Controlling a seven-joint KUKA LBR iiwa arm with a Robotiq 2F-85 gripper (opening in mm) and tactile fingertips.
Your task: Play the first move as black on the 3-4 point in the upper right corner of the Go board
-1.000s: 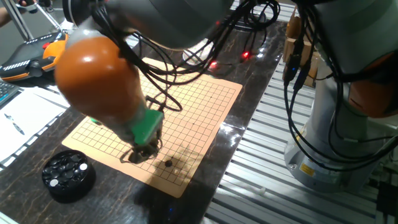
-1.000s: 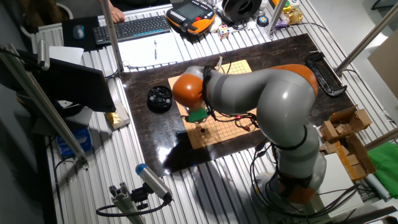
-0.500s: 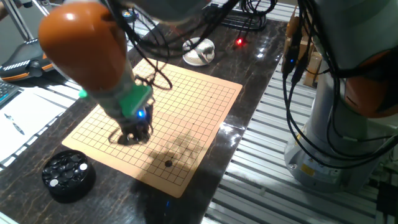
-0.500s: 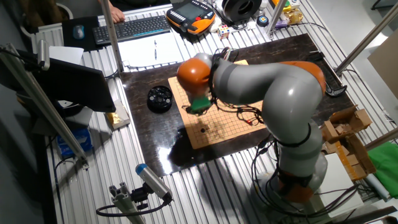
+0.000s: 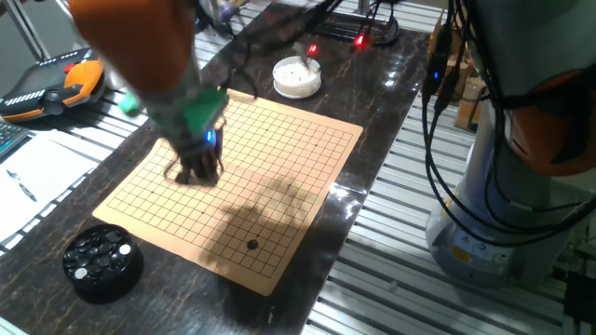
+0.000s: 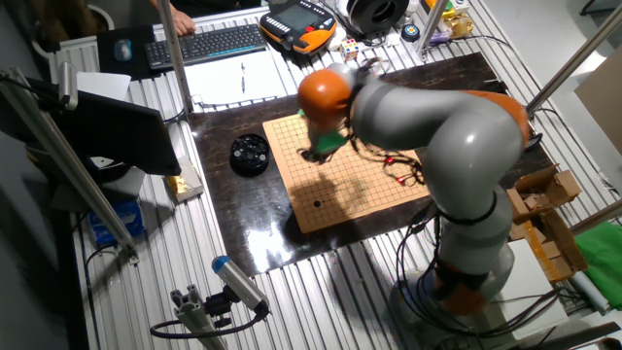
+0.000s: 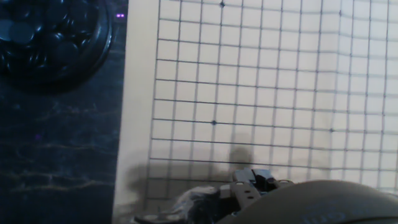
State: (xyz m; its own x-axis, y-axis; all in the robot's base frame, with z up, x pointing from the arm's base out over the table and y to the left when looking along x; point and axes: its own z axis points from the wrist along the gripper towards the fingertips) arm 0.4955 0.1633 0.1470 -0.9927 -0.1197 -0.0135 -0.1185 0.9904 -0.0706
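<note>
Black stone (image 5: pixel 251 245) lying on the Go board (image 5: pixel 279 149), on a grid crossing a few lines in from the near corner; also seen in the other fixed view (image 6: pixel 317 204). Likely the played move, judging by its spot close to a corner; which corner counts as upper right cannot be settled from these views.

Gripper (image 5: pixel 197 172) well apart from the stone, over the board's left-middle part, above the surface. Fingers dark and blurred; cannot tell how far the jaws stand open or whether anything is between them. Nothing visibly held.

Hand view looks down on bare grid and the board's left edge, no stone in sight there.

Containers: black bowl (image 5: pixel 102 261) on the dark table (image 5: pixel 372 102) off the near-left corner of the board, holding dark stones. White bowl (image 5: pixel 297 77) past the far edge; white stones in it.
</note>
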